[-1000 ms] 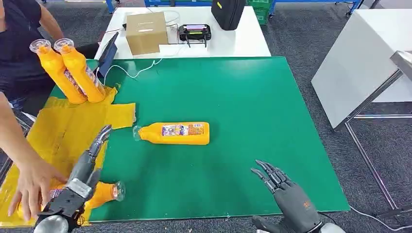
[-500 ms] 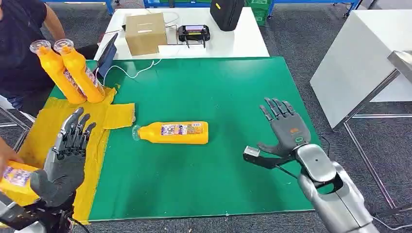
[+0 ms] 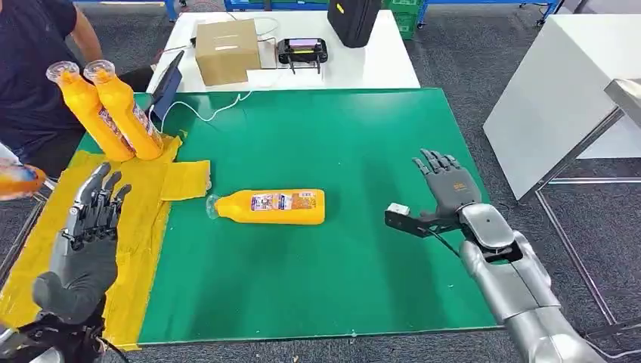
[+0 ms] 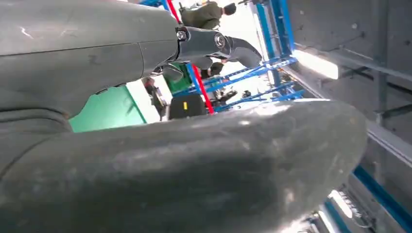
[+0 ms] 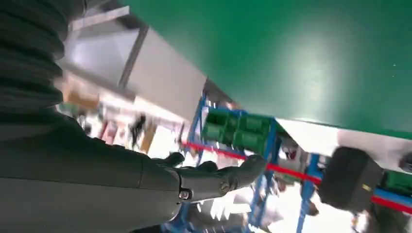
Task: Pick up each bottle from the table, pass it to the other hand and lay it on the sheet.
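- Looking down from the head view, an orange bottle (image 3: 269,206) lies on its side mid-table on the green mat (image 3: 355,136), just right of the yellow sheet (image 3: 143,227). Two more bottles (image 3: 106,111) lean at the sheet's far end.
- Left hand (image 3: 85,243) is raised over the sheet, fingers spread, empty; right hand (image 3: 447,190) likewise, well apart from the bottle.
- Left wrist view: thumb (image 4: 194,170) and fingers (image 4: 214,46) apart, nothing between.
- Right wrist view: fingers (image 5: 214,177) extended, nothing grasped.
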